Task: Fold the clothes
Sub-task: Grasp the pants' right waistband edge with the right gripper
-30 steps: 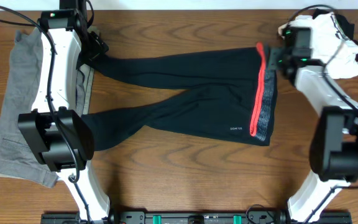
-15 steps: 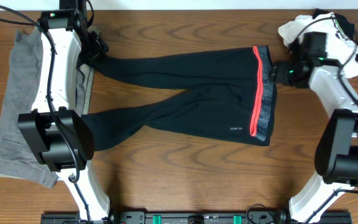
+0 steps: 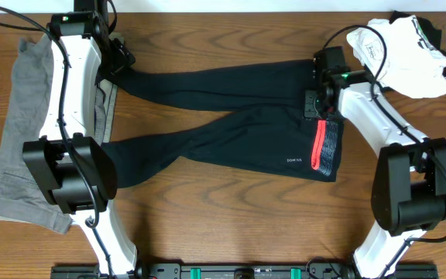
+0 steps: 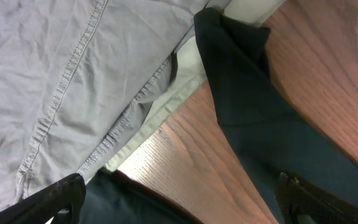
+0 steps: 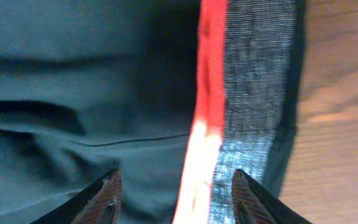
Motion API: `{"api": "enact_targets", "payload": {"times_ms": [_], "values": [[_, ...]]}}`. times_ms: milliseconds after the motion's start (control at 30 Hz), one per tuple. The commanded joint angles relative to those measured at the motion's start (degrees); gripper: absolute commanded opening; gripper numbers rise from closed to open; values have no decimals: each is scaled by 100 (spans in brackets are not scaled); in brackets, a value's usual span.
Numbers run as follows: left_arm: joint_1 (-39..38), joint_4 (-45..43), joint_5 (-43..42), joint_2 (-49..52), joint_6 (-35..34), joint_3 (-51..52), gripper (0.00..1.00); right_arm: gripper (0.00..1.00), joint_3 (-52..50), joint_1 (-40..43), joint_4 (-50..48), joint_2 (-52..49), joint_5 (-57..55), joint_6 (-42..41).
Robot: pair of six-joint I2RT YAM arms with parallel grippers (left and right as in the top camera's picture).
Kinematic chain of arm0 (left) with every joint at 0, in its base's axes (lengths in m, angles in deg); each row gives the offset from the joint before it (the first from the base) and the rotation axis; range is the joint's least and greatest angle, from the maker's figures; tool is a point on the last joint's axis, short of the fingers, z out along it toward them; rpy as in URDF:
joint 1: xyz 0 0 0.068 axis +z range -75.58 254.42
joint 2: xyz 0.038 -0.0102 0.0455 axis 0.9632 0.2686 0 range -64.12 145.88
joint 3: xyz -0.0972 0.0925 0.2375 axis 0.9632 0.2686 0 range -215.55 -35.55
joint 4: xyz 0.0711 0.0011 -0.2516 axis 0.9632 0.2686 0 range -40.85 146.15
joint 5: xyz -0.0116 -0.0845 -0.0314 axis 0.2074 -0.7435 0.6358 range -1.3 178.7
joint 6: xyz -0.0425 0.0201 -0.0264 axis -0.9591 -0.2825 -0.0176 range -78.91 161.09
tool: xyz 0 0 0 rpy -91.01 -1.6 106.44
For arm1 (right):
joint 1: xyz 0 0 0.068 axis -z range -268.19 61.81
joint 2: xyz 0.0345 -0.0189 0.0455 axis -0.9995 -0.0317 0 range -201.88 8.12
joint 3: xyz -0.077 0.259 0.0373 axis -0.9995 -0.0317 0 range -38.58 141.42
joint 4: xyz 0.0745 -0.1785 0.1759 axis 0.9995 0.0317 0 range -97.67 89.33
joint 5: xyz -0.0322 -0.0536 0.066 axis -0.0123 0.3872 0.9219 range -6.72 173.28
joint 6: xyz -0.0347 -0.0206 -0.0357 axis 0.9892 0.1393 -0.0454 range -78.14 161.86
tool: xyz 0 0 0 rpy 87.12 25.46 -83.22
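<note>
The black leggings [image 3: 231,132] lie spread across the table with legs pointing left. The coral-red and grey waistband [image 3: 325,147] is at the right, with a tiny white logo [image 3: 293,161] beside it. My right gripper [image 3: 316,105] hovers open over the upper part of the waistband. In the right wrist view its fingers [image 5: 179,205] straddle the red stripe [image 5: 211,74]. My left gripper [image 3: 122,66] is at the end of the upper leg. In the left wrist view it is open [image 4: 179,211] over the black leg fabric [image 4: 253,137] and bare wood.
A grey garment [image 3: 22,139] lies flat at the table's left under the left arm, also in the left wrist view [image 4: 55,81], with a pale cloth [image 4: 166,112] beneath it. A white and black bundle of clothes [image 3: 401,50] sits at the back right corner.
My right arm has swung left from beside the white bundle onto the waistband of the leggings. The left arm and the leggings have not moved.
</note>
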Motion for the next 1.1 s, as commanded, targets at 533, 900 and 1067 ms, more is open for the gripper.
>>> {"api": "enact_targets", "payload": {"times_ms": [533, 900, 1067], "values": [[17, -81, 28, 2, 42, 22, 98, 52, 22, -203, -481, -579, -1150, -417], [17, -127, 26, 2, 39, 22, 98, 49, 22, 79, -413, -691, -1143, -358], [17, -125, 26, 2, 39, 22, 98, 49, 22, 216, -422, -691, -1141, -348]]}}
